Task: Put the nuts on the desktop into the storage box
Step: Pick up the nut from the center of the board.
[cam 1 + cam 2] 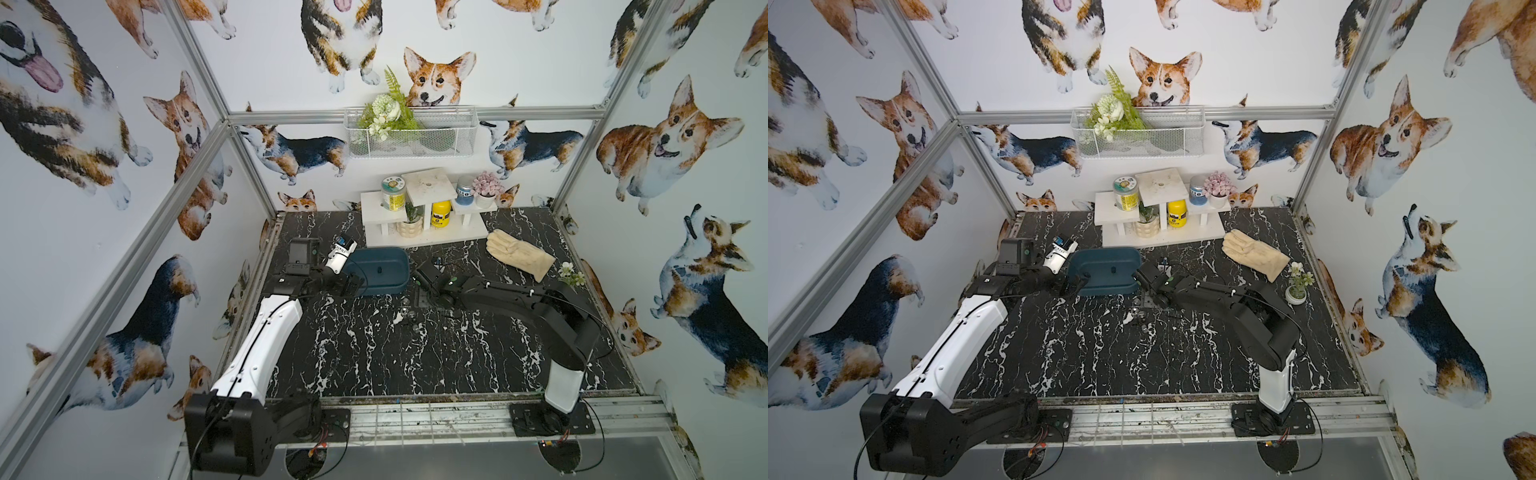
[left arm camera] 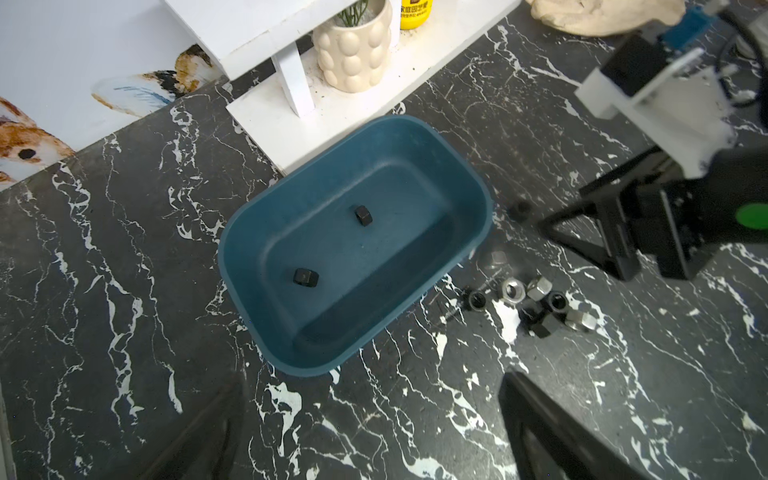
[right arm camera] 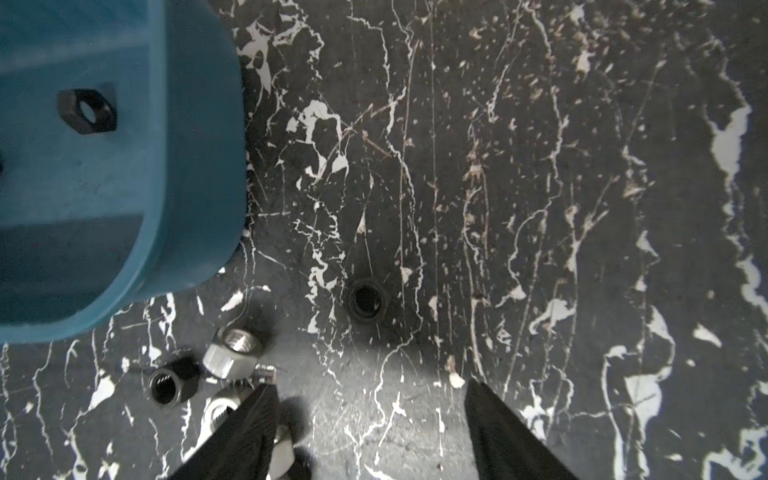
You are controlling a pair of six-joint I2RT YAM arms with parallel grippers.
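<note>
The teal storage box [image 1: 390, 286] [image 2: 257, 232] stands on the black marble desktop [image 1: 353, 353]. Two black nuts [image 2: 363, 216] [image 2: 306, 277] lie inside it. A cluster of silver and black nuts [image 2: 536, 303] [image 3: 208, 370] [image 1: 405, 316] rests on the desktop just off the box's near right corner. My left gripper [image 1: 352, 286] [image 2: 374, 436] hovers open at the box's left end, holding nothing. My right gripper [image 1: 422, 279] [image 3: 370, 399] is open low over the desktop to the right of the box. A single black nut [image 3: 365, 300] lies ahead of its fingertips, and one finger [image 3: 253, 419] overlaps the cluster.
A white tiered shelf stand [image 1: 424, 208] with jars and pots sits behind the box. A cream glove [image 1: 519, 251] lies at the back right, with a small flower pot [image 1: 1298, 286] near it. A white wire basket [image 1: 411, 133] hangs on the back wall.
</note>
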